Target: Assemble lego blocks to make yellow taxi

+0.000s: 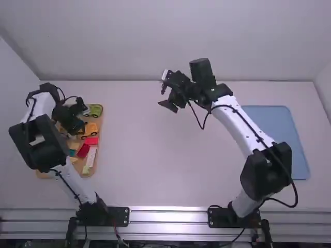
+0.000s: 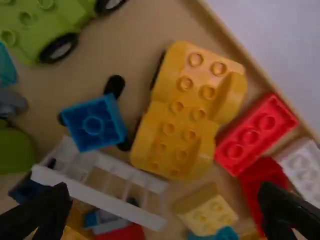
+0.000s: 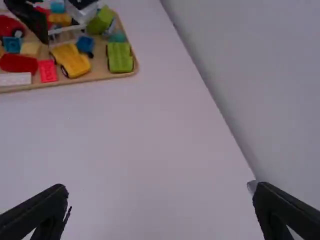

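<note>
Your left gripper (image 1: 81,118), fingers apart, is over the wooden tray (image 2: 237,46); your right (image 1: 165,96), also spread, has open table (image 1: 145,165) between tray and blue mat (image 1: 274,121).

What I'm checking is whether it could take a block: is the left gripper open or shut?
The left gripper is open: its wrist view shows the fingers well apart, a pale yellow block visible between them.
</note>
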Controlling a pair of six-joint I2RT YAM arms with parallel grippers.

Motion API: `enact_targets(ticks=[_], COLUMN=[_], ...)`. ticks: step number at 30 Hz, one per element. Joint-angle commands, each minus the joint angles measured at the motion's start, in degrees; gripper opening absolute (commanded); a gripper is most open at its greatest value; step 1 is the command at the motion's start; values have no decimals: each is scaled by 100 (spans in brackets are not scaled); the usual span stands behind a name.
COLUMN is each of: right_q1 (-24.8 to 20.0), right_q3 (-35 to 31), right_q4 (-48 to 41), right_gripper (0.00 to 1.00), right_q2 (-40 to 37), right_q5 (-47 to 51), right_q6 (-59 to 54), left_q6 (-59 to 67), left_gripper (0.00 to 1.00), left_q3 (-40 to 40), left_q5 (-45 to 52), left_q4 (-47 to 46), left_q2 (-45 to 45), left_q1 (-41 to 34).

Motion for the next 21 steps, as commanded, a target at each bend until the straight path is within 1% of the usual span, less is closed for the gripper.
enact_targets(ticks=[1, 4, 6, 10, 13, 17, 21], right_q1=[-52, -76, -76, -72, -70, -76, -76], right_q3=[186, 186, 186, 186, 186, 186, 186], right_q4=[50, 103, 146, 166, 164, 162, 151], right_gripper=[99, 99, 99, 99, 99, 99, 99], right_q2=[59, 59, 59, 59, 59, 59, 59], right_q5=[-17, -17, -17, 11, 7, 13, 2], right_q6=[245, 245, 243, 243, 240, 245, 245], left_q6=[278, 610, 588, 643, 879, 883, 848], left_gripper=[99, 99, 99, 94, 81, 78, 81], left_q3=[-256, -402, -470, -570, -693, -824, -981], left_q5=[-48, -98, -63, -63, -61, -61, -66], left_q4=[72, 90, 111, 107, 175, 439, 833], left_q2=[37, 37, 37, 37, 37, 37, 37], left_q1=[-35, -59, -61, -59, -61, -61, -59])
